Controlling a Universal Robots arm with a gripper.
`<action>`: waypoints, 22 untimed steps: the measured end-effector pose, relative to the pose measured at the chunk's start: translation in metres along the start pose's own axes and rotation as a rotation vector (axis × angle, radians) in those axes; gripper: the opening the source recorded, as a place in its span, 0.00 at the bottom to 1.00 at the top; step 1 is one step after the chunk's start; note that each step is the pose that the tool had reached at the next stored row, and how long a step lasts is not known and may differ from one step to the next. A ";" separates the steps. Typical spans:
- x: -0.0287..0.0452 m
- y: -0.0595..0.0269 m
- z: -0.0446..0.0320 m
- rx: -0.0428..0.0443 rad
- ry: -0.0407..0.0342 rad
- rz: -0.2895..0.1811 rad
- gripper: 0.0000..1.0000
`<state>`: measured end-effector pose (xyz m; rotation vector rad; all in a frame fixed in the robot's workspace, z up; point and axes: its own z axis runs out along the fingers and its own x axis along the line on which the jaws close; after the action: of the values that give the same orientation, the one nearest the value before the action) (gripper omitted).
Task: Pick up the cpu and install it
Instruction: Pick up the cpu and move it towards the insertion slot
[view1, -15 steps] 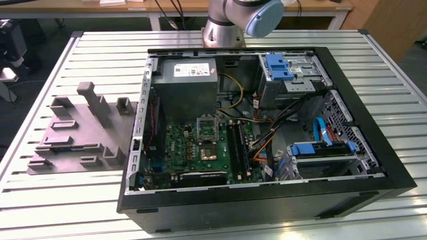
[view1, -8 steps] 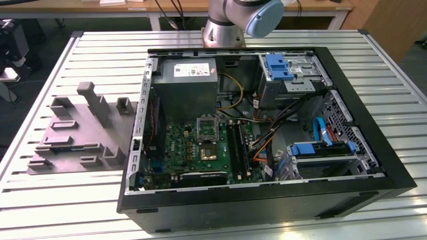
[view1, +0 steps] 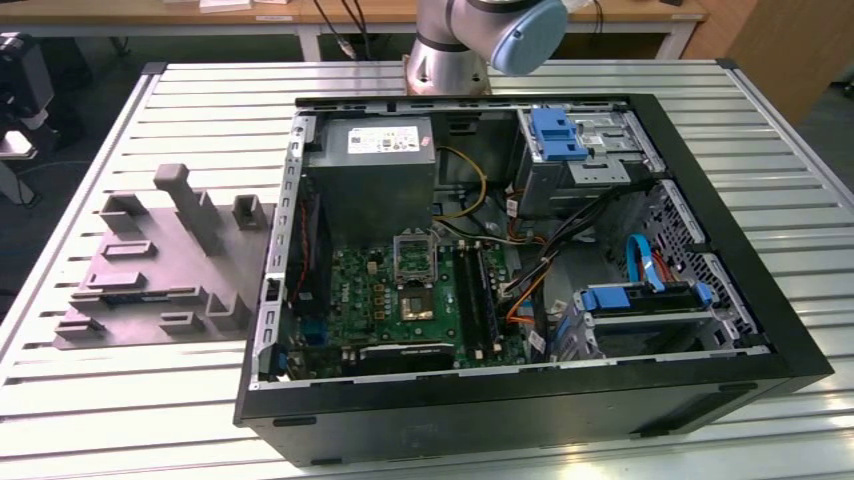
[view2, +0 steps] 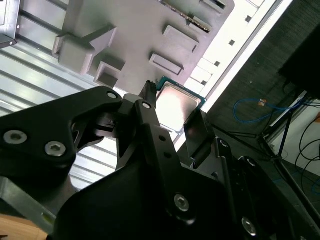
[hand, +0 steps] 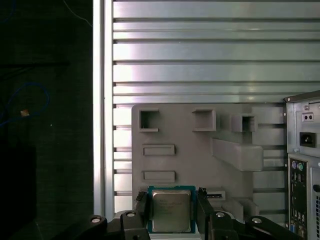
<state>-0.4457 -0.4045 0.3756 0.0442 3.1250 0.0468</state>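
Gripper: in the first wrist view the gripper (hand: 171, 214) is closed onto the cpu, its two black fingers (hand: 141, 206) pressed against opposite edges of the chip.
Cpu: the cpu (hand: 171, 210) sits flat between the fingers, pale metal top towards the camera and a green rim showing around it. The second wrist view shows it from an angle, clamped the same way (view2: 176, 101).
Below the cpu: a grey plastic tray (hand: 185, 165) with raised blocks and shallow rectangular pockets. Whether the chip touches the tray cannot be told from the wrist views.
Tray in the room: in the exterior view the tray (view1: 147, 250) lies at the exterior view's left, mid-height in the frame, just beside the computer case.
Table: a silvery slatted table (view1: 200, 100) carries both tray and case.
Computer case: a black computer case (view1: 534, 400) lies open on its side, filling the centre and the exterior view's right.
Inside the case: a grey power supply (view1: 380, 180) towards the upper middle, a green motherboard (view1: 380, 300) below it, and drive bays with blue parts (view1: 641, 298) at the exterior view's right.
Arm: the arm (view1: 467, 40) stands at the top centre of the exterior view, behind the case.
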 end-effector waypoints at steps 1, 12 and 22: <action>0.0000 0.0001 -0.0025 0.0000 0.0001 0.000 0.47; -0.0010 0.0001 -0.0033 -0.0009 0.0000 0.000 0.47; -0.0033 0.0002 -0.0033 -0.0009 0.0000 0.000 0.47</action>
<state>-0.4424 -0.4045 0.3789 0.0441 3.1249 0.0483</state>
